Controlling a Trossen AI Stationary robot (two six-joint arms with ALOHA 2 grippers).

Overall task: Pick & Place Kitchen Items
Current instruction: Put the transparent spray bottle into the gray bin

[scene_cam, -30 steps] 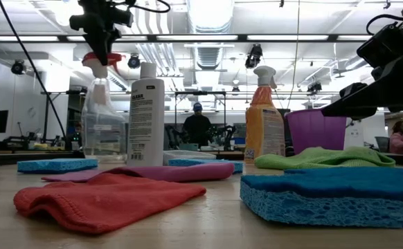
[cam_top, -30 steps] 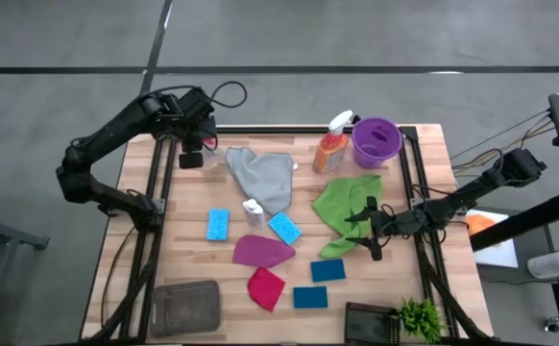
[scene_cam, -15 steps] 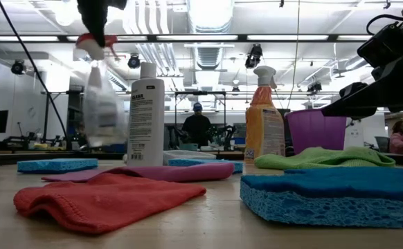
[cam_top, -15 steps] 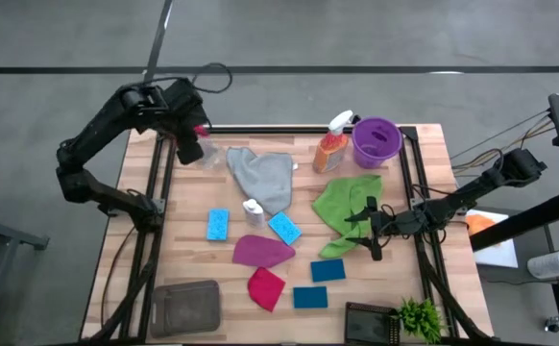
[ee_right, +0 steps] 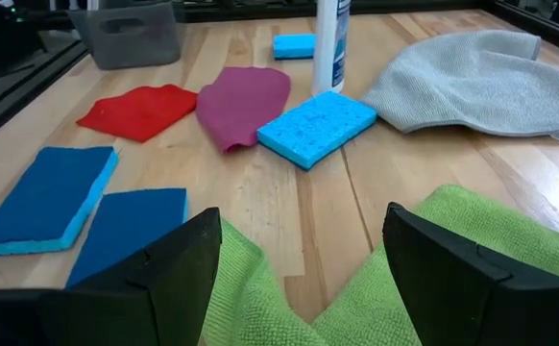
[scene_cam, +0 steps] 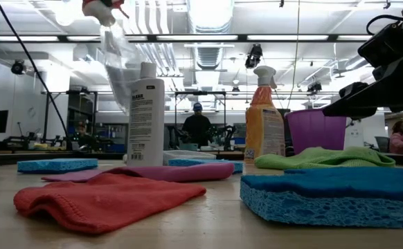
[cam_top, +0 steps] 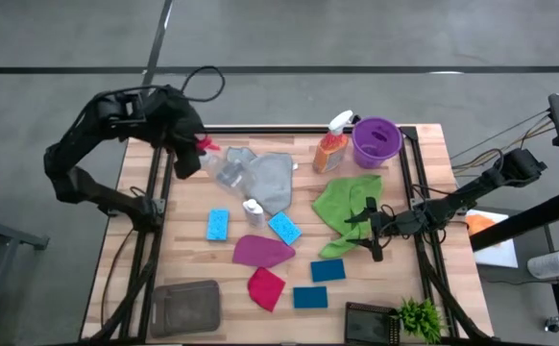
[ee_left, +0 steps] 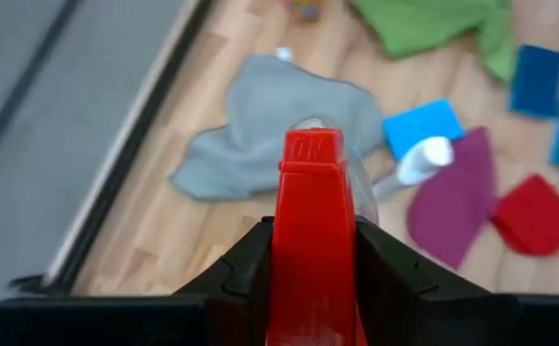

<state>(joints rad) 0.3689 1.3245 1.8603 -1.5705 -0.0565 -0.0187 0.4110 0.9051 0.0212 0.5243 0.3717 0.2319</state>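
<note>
My left gripper (cam_top: 191, 154) sits in the upper left of the high view, clamped on the red trigger head of the clear spray bottle (cam_top: 224, 169). The bottle hangs in the air, tilted, over the edge of the grey cloth (cam_top: 272, 178); in the low view it shows at the upper left, clear of the table (cam_top: 424, 163). My right gripper (cam_top: 368, 231) hovers at centre right with its fingers spread wide and nothing between them, just over the green cloth (cam_top: 342, 204). The small white bottle (cam_top: 253, 211) stands upright at the middle, a light blue sponge (cam_top: 284, 228) just beside it and another (cam_top: 218, 224) to its left. Below lie the magenta cloth (cam_top: 260, 251) and red cloth (cam_top: 265, 287). The orange spray bottle (cam_top: 330, 149) stands at upper centre.
</note>
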